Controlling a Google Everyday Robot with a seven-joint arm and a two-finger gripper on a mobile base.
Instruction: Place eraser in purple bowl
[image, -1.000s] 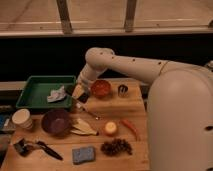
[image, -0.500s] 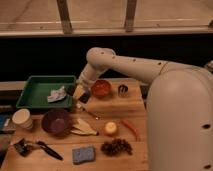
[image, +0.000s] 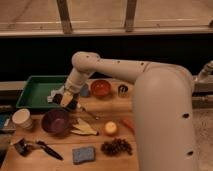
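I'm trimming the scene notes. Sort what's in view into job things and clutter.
Job: hand, shut, at the green tray's right edge; eraser, apparently the dark block beneath it; purple bowl.
Lying about: green tray; orange bowl; paper cup; blue sponge; black-handled brush.

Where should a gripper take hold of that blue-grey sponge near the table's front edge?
Probably across its narrower width, from straight above: the sponge lies flat with free space either side. The gripper sits at the right edge of the green tray.
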